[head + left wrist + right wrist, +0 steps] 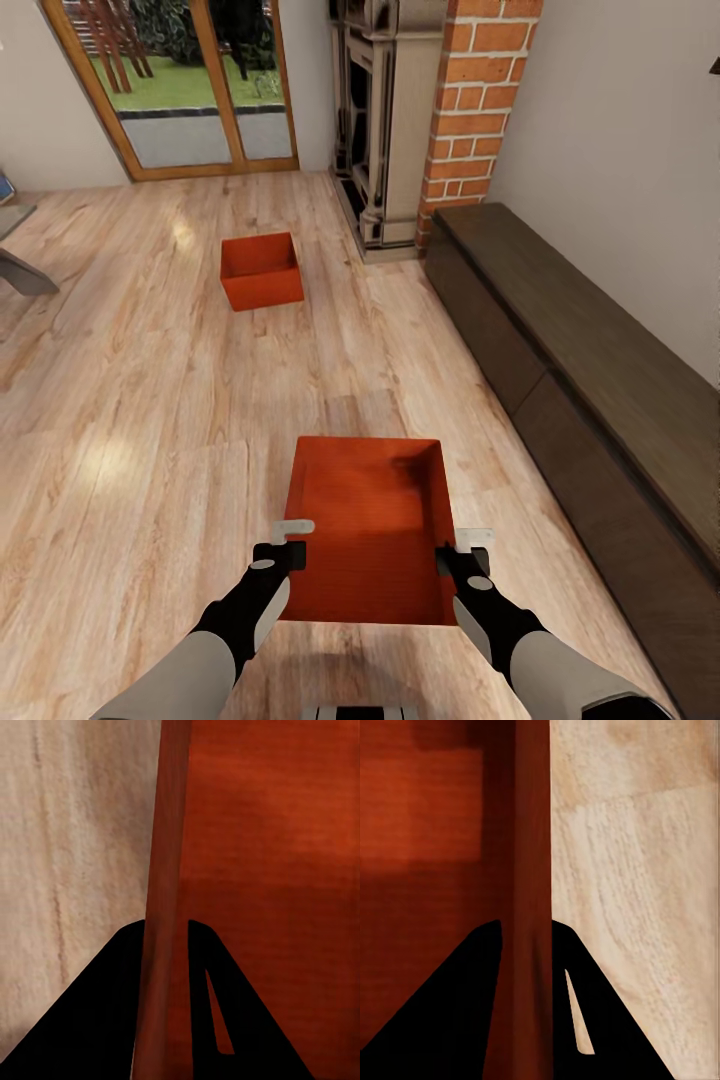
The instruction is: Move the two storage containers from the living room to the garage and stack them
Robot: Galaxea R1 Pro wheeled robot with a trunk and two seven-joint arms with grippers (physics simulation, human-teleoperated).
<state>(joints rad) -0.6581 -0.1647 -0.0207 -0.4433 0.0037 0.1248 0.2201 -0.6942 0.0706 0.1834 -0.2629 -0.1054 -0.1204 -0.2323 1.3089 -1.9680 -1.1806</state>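
Both grippers, left (283, 545) and right (461, 553), pinch opposite side walls of the near storage container (370, 525), apparently to keep it level off the floor, while the far container (261, 270) waits by the fireplace (385, 120)

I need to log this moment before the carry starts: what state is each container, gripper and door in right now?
Near storage container: upright, topless, nothing inside, held up off the wood-plank floor, gripped on both side walls.
Far storage container: upright on the same floor, untouched.
Left gripper: shut on the near container's left wall.
Right gripper: shut on its right wall.
Glass doors: closed.
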